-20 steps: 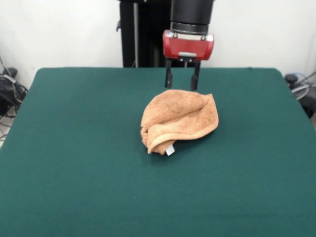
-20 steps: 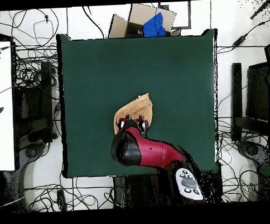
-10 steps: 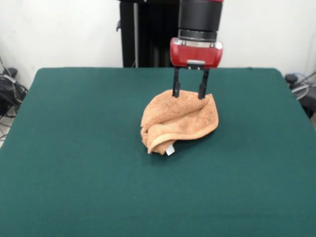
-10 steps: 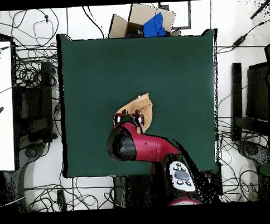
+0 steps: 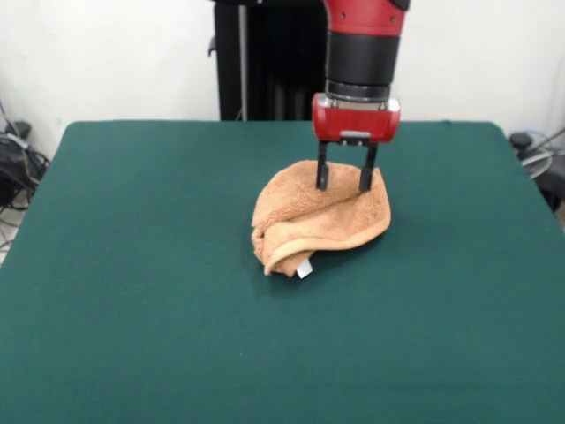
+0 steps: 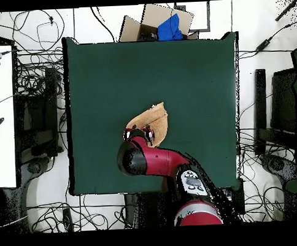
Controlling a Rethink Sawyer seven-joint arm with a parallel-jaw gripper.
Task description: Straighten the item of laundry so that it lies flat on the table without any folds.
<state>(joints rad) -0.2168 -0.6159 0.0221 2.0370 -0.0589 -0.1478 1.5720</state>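
Front view: gripper (image 5: 344,182) jaws wide, tips down on bunched towel (image 5: 320,216).
Tip: pinch top layer only, not table (image 5: 132,265).

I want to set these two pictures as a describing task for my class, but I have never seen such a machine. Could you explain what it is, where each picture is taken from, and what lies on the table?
The red and black machine is a robot arm. At its end is a pincer with two thin black fingers, standing open.

One picture is taken from across the table, facing the robot, so the arm comes down from the top. The other looks straight down from above, with the robot's base at the bottom.

On the dark green table lies one light-orange towel, crumpled and folded over itself, with a small white tag at its near edge. The pincer's tips are down at the towel's far part, one on each side of a ridge of cloth. It has not closed, so nothing is held.
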